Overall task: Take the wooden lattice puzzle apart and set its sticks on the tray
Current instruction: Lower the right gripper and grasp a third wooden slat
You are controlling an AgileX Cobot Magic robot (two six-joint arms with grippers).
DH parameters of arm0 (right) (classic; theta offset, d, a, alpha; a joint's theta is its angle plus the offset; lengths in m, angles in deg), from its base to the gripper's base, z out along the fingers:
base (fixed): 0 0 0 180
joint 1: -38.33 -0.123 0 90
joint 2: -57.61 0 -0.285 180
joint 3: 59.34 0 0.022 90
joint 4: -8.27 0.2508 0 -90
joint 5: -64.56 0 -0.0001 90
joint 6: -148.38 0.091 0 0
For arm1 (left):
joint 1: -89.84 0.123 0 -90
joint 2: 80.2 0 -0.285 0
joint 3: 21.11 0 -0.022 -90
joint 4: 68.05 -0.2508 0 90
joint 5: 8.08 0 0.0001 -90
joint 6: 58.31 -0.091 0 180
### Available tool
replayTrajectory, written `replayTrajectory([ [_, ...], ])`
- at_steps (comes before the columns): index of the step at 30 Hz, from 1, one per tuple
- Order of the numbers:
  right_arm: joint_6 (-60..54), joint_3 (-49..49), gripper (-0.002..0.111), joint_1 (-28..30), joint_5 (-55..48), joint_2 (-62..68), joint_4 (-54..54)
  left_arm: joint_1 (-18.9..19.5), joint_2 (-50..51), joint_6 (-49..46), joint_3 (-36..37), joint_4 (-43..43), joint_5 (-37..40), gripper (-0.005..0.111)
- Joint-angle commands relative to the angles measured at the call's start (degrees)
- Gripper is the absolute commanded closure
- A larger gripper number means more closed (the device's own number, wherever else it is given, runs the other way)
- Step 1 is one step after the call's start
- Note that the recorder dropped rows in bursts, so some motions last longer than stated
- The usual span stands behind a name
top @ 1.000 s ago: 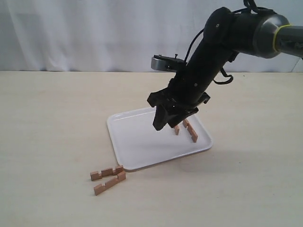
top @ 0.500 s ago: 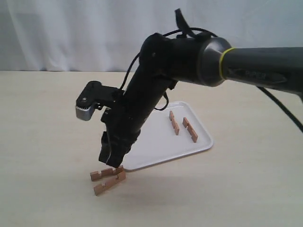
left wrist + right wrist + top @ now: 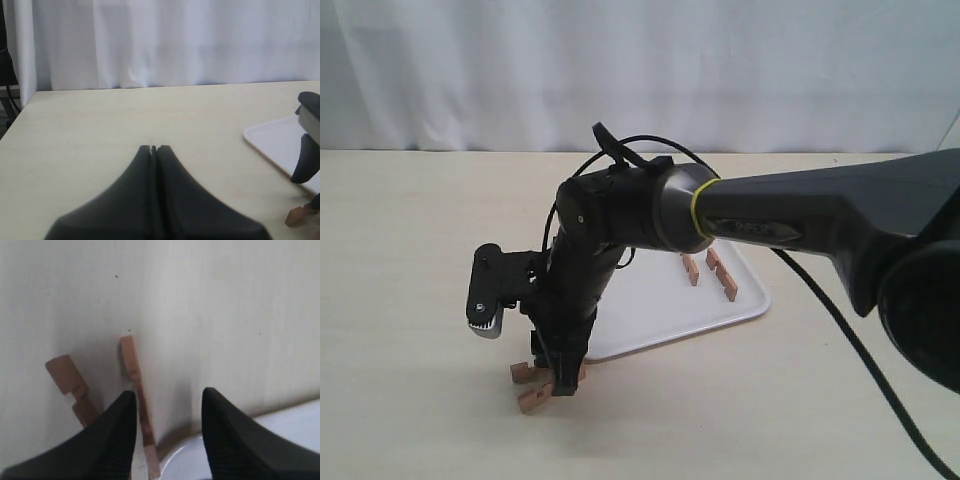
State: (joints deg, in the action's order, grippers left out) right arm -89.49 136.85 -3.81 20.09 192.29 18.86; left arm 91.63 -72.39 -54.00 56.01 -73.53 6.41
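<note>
No assembled lattice shows; the sticks lie apart. Two sticks [image 3: 690,268] [image 3: 722,274] rest on the white tray [image 3: 640,315] near its far right side. Two more sticks [image 3: 524,373] [image 3: 532,401] lie on the table just off the tray's front-left corner. My right gripper [image 3: 556,384] reaches across and is down over them, open. In the right wrist view one stick [image 3: 136,380] runs along the inside of one finger of the right gripper [image 3: 169,392], and the other stick [image 3: 72,385] lies outside that finger. My left gripper [image 3: 154,148] is shut and holds nothing.
The tray's rounded corner [image 3: 187,460] lies close under my right gripper. A white curtain [image 3: 620,70] hangs behind the table. In the left wrist view the tray's edge [image 3: 272,142] and a stick end [image 3: 299,216] sit at the side, by the right arm's dark parts [image 3: 306,160].
My right arm has swung from above the tray across to the left and come down over the two sticks on the table. The sticks on the tray have not moved.
</note>
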Motion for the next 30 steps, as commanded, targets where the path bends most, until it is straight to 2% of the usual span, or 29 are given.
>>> replayTrajectory([
  [1,0.27,-0.28,0.067,0.01,0.48,0.5,-0.53,-0.5,-0.03,0.0,0.1,0.13,-0.61,0.107],
  [6,0.73,-0.28,0.073,0.01,0.48,0.51,-0.53,-0.5,-0.03,0.0,0.1,0.13,-0.61,0.107],
  [16,1.81,-0.28,0.104,0.01,-1.28,0.73,-0.53,-0.5,-0.03,0.0,0.1,0.13,-0.61,0.107],
  [24,2.35,-0.28,0.104,0.01,-1.97,0.73,-0.53,-0.5,-0.03,0.0,0.1,0.13,-0.61,0.107],
  [30,11.2,2.39,0.1,0.01,-4.45,0.5,-0.36,-0.5,-0.03,0.0,0.1,0.13,-0.61,0.107],
])
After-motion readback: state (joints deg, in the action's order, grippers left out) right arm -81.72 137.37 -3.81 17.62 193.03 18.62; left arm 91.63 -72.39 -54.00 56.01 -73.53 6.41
